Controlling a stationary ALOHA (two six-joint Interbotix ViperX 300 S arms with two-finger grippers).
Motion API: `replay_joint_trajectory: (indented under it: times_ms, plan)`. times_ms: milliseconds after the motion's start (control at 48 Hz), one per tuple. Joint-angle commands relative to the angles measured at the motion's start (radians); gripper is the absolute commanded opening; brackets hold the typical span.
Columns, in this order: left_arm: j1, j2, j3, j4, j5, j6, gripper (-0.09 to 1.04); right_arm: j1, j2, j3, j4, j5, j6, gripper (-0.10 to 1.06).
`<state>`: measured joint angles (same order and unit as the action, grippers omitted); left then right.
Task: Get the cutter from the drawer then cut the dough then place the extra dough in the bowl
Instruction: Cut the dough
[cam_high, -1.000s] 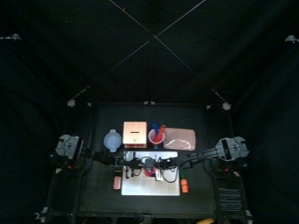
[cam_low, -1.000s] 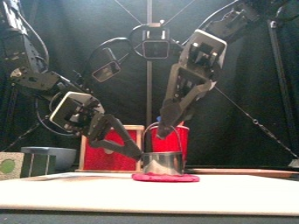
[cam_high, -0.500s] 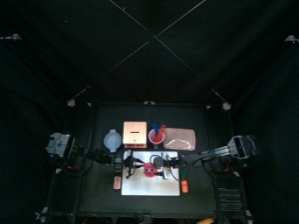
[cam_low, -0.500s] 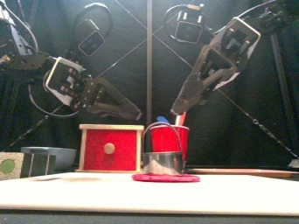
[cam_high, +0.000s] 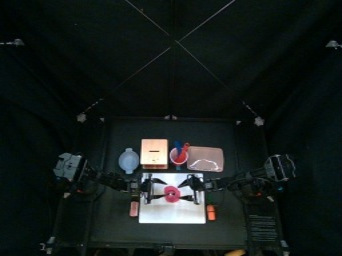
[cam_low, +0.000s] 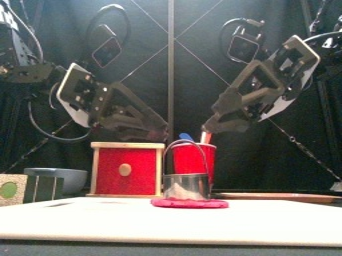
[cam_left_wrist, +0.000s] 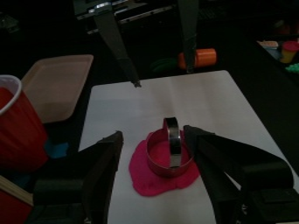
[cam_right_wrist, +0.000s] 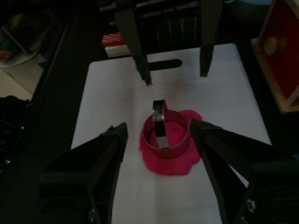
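Left gripper (cam_left_wrist: 152, 133): jaws spread wide, nothing between them, hanging above the table on the left side. Right gripper (cam_right_wrist: 158, 125): likewise spread and empty, raised on the right side, facing the left one. The cutter (cam_low: 187, 186) stands upright below and between them, clear of both, with its wire handle up. It sits on the red dough (cam_low: 189, 203), which shows as a flat rim all round its base. The dough lies near the middle of the white board (cam_left_wrist: 222, 114). Judgement: the cutting step is in hand. The cutter is set into the dough, but whether it is pressed right through cannot be told. The next move calls for one gripper to come down, close on the cutter and lift it away. The outer rim of dough then goes to the blue-grey bowl (cam_high: 126, 159), behind the board at the back left, just beside the wooden box (cam_low: 127, 170). The red cup (cam_low: 191, 160) stands directly behind the cutter, and the pink tray (cam_high: 205, 156) lies at the back right.
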<state>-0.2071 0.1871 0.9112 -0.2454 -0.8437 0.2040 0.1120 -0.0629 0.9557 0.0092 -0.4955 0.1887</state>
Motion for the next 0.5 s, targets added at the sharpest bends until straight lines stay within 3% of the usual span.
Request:
replay_joint_trajectory:
  times_ms: [21, 208, 500]
  plan:
    - [-0.015, 0.051, -0.049, -0.008, -0.025, -0.006, 0.92, 0.003, 0.029, -0.032, 0.006, -0.018, 0.000, 0.91]
    - [-0.037, 0.110, -0.097, -0.011, -0.025, -0.009, 0.92, 0.005, 0.087, -0.057, 0.017, -0.018, 0.003, 0.91]
    - [-0.048, 0.083, -0.067, -0.011, -0.017, -0.008, 0.91, 0.020, 0.107, -0.075, 0.052, -0.014, 0.003, 0.90]
